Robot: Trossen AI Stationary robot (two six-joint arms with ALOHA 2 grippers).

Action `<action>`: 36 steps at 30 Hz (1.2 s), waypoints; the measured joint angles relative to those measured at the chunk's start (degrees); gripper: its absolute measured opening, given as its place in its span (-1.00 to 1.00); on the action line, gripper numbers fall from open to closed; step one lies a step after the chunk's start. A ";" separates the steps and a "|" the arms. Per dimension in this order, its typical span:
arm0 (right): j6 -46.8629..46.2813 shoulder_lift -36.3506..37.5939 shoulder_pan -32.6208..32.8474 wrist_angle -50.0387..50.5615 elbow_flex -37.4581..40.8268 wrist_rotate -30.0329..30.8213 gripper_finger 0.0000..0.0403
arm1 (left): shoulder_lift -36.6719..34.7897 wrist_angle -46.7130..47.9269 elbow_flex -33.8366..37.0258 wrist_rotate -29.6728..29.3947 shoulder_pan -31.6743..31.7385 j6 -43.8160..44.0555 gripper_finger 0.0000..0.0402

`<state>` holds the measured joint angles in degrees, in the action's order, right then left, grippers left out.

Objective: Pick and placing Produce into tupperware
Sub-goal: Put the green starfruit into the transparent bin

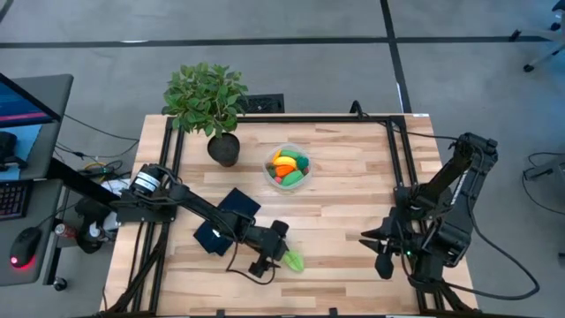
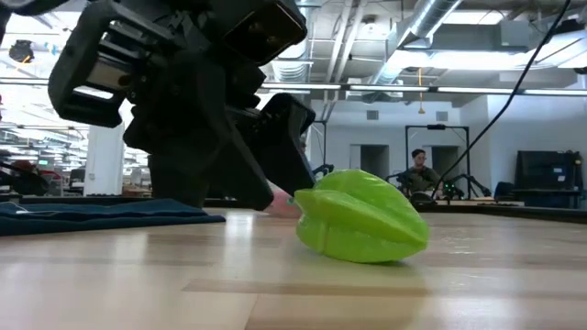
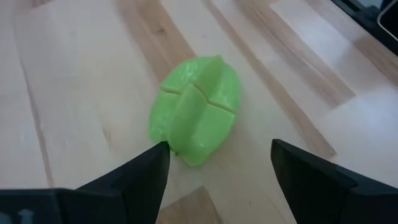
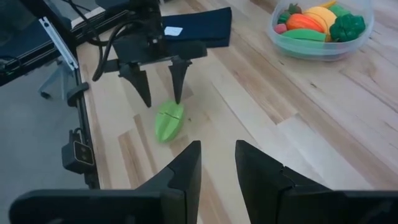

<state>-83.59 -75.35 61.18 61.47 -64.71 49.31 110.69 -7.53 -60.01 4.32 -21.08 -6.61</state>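
Observation:
A green ribbed toy piece [image 1: 294, 261] lies on its side on the wooden table near the near edge, large in the low view [image 2: 362, 218] and in the left wrist view [image 3: 196, 115]. My left gripper [image 1: 279, 257] is low over the table beside it, open, with its two fingers [image 4: 178, 84] pointing at the piece's end. The round clear tupperware [image 1: 289, 169] stands mid-table and holds orange, yellow, red and green produce [image 4: 320, 23]. My right gripper [image 1: 381, 250] waits open above the table's right side, away from everything. My left gripper [image 3: 219, 145] comes at the green piece low and slanting, from the table's left. One fingertip [image 3: 160, 154] stands right at the piece's near end [image 3: 180, 149], the other is apart from it. Whether that fingertip touches the piece, I cannot tell.
A dark flat rectangle with a white label [image 1: 228, 221] lies under the left arm. A leafy potted plant [image 1: 208, 99] stands at the far left corner, next to the tupperware. Bare wood lies between the green piece and the right gripper. A black frame [image 1: 399, 150] edges the table.

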 joint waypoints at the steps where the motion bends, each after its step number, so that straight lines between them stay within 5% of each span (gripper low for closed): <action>1: 0.00 0.00 0.15 -0.03 0.00 0.01 -0.54 | 0.00 -0.02 0.00 0.27 0.00 -0.65 0.35; 13: -0.42 0.00 1.58 -0.17 0.00 0.01 -0.54 | 0.02 -0.04 0.02 4.35 -1.39 -0.94 0.35; 23: -0.46 -0.04 1.43 -0.16 0.00 0.03 -0.54 | 0.04 -3.05 0.04 -3.37 -0.71 5.43 0.35; 36: -0.99 -0.07 1.32 -0.64 0.00 0.01 -0.54 | 0.07 -3.24 0.04 -1.86 -0.66 6.59 0.36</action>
<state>-84.59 -75.42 62.50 60.84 -64.71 49.32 110.76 -10.78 -59.96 2.46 -21.74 -0.02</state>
